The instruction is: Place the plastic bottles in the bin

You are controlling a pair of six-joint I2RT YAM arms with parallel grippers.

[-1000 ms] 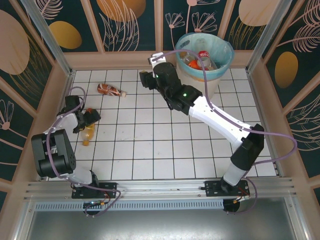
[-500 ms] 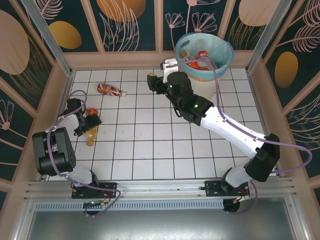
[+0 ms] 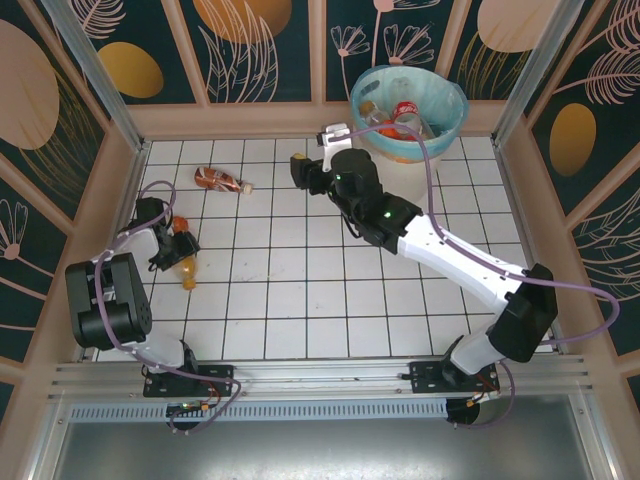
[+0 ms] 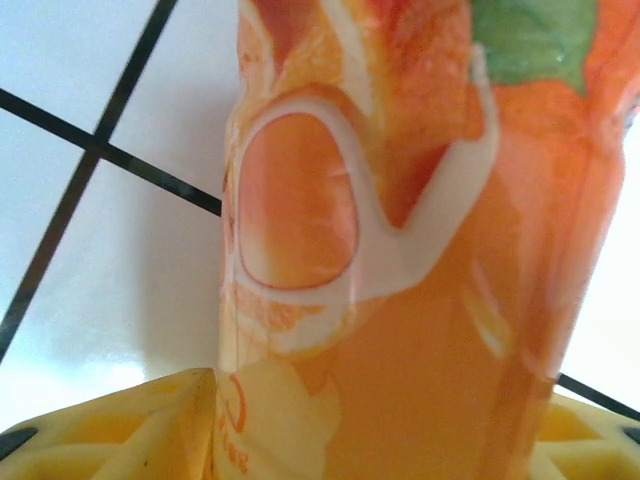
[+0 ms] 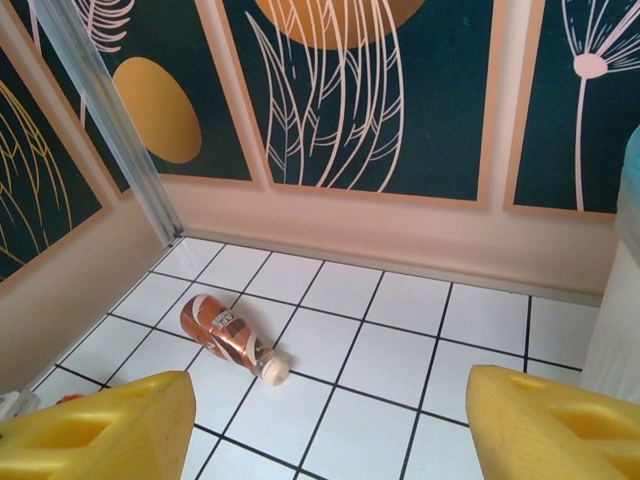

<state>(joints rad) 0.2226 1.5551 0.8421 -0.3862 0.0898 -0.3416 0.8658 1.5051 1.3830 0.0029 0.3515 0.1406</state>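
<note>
Left gripper (image 3: 178,243) is closing on the orange bottle (image 4: 400,250), so I'm mid-grab. Next I'd lift and carry it to the bin (image 3: 450,125).

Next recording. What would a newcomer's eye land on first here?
The orange-labelled bottle looms in the left wrist view, between the yellow fingers of the left gripper near the left wall. The right arm stretches diagonally across the white tiles, right gripper open. The blue-lined bin in the far right corner already holds bottles, and a brown bottle lies alone at far left.
</note>
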